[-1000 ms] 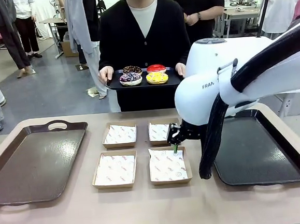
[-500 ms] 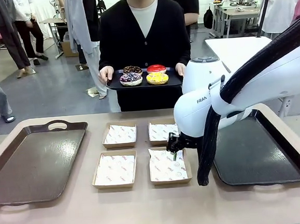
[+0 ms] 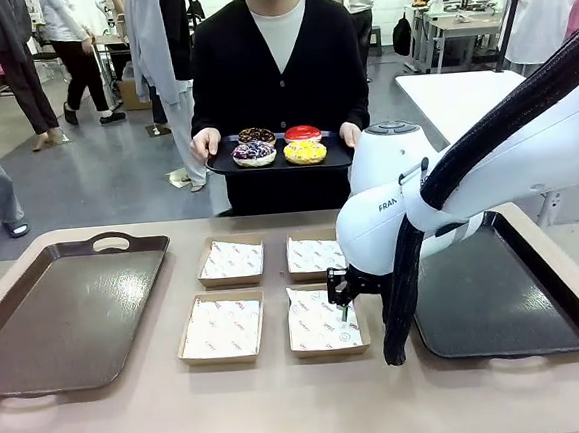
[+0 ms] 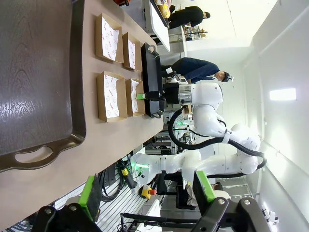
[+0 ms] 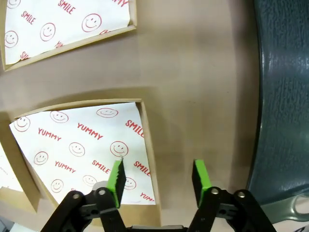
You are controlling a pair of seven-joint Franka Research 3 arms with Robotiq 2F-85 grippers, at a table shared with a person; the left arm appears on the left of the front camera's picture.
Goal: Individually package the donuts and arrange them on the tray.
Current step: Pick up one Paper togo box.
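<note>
here the right pincer [image 5: 158, 175] straddles a box [image 5: 147, 145] wall, lower centre, jaws apart; left pincer [image 4: 146, 187] gapes too.

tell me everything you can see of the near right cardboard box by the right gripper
The box is shallow, open and square, of brown cardboard with low walls, lined with white paper printed with red smiley faces, YUMMY and SMILE. Holding only that paper, it lies flat on the table, near right in the group of four, beside the dark tray. The right gripper hangs open over its wall, one finger above the paper, one outside; contact cannot be told.
</note>
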